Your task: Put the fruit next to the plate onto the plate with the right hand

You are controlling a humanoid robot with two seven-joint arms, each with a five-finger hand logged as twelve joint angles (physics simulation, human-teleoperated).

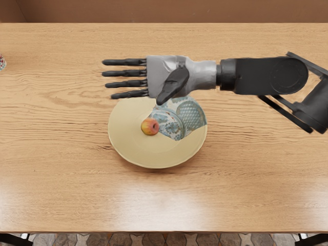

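1. The right hand (154,77) is in the upper middle of the frame. Its arm (261,77) comes in from the right edge and runs nearly level across the picture.
2. The hand is open and holds nothing. Four dark fingers (123,73) stretch straight out toward the left, side by side with small gaps between them.
3. The thumb (171,84) slants down and to the left, and its tip overlaps the upper rim of the plate in the picture.
4. The plate (133,148) lies at the centre of the frame on the wooden desk (61,169). It is round and pale yellow, with a patch of blue-green ornament (184,115) over its upper right part.
5. The fruit (149,126) rests on the plate, near its middle, at the left edge of the patterned patch. It is small, round and red and yellow.
6. The fruit is apart from the hand: it lies below the thumb tip in the picture, and nothing touches it.
7. How high the hand is above the desk cannot be told from this view.
8. At the far left edge, upper part, a small object (2,62) is cut off by the frame and too little of it shows to name.
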